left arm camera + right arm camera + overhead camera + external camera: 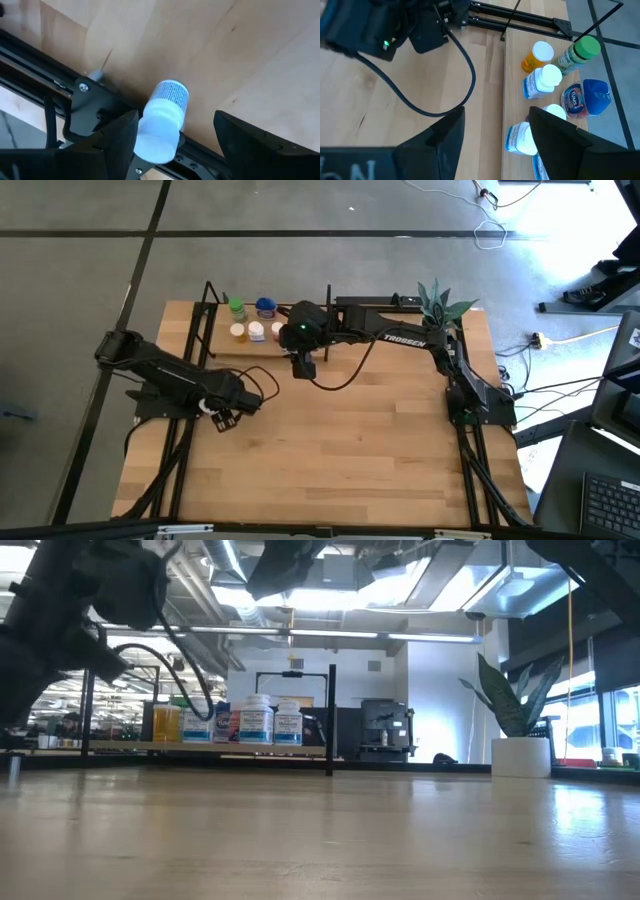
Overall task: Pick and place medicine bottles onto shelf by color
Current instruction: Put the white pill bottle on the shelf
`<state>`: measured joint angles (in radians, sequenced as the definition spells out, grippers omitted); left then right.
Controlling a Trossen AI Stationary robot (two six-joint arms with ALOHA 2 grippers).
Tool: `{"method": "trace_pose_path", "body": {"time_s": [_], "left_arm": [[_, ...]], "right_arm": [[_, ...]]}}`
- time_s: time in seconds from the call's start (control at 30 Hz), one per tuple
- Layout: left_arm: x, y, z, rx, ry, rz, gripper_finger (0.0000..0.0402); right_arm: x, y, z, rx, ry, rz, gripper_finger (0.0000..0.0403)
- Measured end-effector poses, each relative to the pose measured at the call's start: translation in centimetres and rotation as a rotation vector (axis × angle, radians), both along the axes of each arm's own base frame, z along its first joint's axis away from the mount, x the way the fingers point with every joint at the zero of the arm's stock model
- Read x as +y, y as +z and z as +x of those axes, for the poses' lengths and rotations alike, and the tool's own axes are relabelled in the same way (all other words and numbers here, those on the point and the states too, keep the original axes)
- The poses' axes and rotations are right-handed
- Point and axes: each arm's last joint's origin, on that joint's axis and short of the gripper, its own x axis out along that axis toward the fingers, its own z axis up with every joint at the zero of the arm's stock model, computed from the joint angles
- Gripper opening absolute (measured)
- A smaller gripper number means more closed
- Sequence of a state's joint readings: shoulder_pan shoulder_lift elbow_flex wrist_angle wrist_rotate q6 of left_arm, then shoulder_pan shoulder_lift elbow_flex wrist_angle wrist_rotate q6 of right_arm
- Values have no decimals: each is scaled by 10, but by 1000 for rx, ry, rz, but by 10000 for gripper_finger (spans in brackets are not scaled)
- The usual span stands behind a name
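A white medicine bottle rests on the wooden table beside a black frame rail, its smooth white end toward the camera. My left gripper hangs open over it, pointing steeply down, one finger on either side. In the high view this bottle shows by the gripper near the table's left edge. The shelf stands at the far left and carries a green bottle, a blue one, an orange one and white ones. My right gripper waits open, high beside the shelf. My left gripper has one finger close against the bottle's smooth white end; whether it touches, I cannot tell. The other finger stands well clear of the bottle.
A potted plant stands at the table's far right corner. Black frame rails run along the left and right edges. A dark cable droops from the right arm. Bare tabletop lies toward the near edge.
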<state>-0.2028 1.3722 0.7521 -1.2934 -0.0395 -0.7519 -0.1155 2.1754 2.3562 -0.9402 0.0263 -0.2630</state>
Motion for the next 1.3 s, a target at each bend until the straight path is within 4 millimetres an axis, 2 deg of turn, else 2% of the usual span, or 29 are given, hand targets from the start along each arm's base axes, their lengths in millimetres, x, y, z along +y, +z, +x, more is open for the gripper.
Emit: {"method": "trace_pose_path", "body": {"time_s": [0.23,0.4,0.47,0.93,1.07,1.3], "left_arm": [[-1,-11,5,79,7,3,255],[0,-18,8,140,63,-81,255],[1,-19,8,152,34,-97,255],[-11,-21,15,62,-2,-241,255],[-14,-13,20,42,-37,-199,255],[-14,13,31,29,-37,-85,255]], "right_arm": [[0,1,1,-9,1,-2,223],[0,0,1,-9,1,-2,223],[0,0,1,-9,1,-1,223],[0,0,1,-7,1,-2,223],[0,0,1,-7,1,-3,223],[0,0,1,-8,0,-2,223]]}}
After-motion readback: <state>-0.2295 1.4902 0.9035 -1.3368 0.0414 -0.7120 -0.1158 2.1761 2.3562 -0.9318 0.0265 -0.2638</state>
